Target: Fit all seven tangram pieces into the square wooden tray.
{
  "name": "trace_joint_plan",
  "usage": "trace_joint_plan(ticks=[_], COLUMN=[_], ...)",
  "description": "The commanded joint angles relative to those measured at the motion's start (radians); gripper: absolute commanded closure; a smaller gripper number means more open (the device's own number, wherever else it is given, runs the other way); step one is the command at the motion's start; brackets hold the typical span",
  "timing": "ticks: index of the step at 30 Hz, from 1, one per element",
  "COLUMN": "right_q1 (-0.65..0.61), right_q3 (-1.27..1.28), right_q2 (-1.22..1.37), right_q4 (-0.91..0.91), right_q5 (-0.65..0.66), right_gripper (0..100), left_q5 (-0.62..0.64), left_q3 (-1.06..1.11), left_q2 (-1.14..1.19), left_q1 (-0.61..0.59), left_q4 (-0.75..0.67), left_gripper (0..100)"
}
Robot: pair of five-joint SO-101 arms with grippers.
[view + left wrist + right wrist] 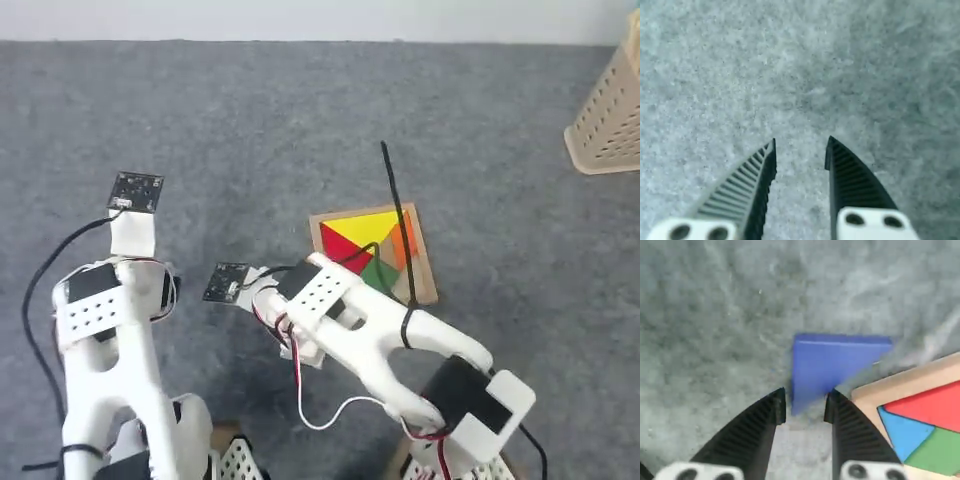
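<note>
My right gripper point(805, 397) is partly open around the narrow corner of a blue triangle point(835, 360), which lies on the grey carpet just outside a corner of the square wooden tray point(875, 390). Inside the tray sit a red piece point(925, 407), a light blue piece point(902, 432) and a green piece point(935, 452). From above, the tray point(425, 290) shows yellow point(372, 232), red point(340, 245), orange point(403, 240) and green point(378, 275) pieces, partly covered by the right arm point(370, 330). My left gripper point(800, 145) stands open over bare carpet.
A beige perforated basket point(610, 110) stands at the far right edge. A thin black cable point(395, 210) runs across the tray. The left arm point(110, 320) is at the near left. Grey carpet point(300, 130) stretches toward the back.
</note>
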Motion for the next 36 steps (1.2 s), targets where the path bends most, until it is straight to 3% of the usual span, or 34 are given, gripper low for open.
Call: trace_joint_plan(ticks=[1,10,26,30,36], right_q1=[-0.013,-0.022,-0.073,-0.073,-0.073], right_q3=[-0.109,-0.186,-0.339,-0.341,-0.319], right_q2=[-0.018,-0.016,0.219,0.211,0.137], right_q4=[-0.005,-0.001,0.074,0.074,0.064], right_q5=[-0.098,-0.517,-0.577,-0.583,-0.614], right_gripper=[86.2,86.1,85.4,79.1,78.5], left_q5=[0.0,0.0,0.0,0.0,0.0], left_q3=[-0.004,-0.004,-0.004,-0.004,-0.004], left_q2=[0.003,0.002,0.0,0.0,0.002], left_q1=[0.006,0.006,0.006,0.006,0.006], left_q4=[-0.015,-0.015,-0.015,-0.015,-0.015], left_gripper=[85,85,85,85,85])
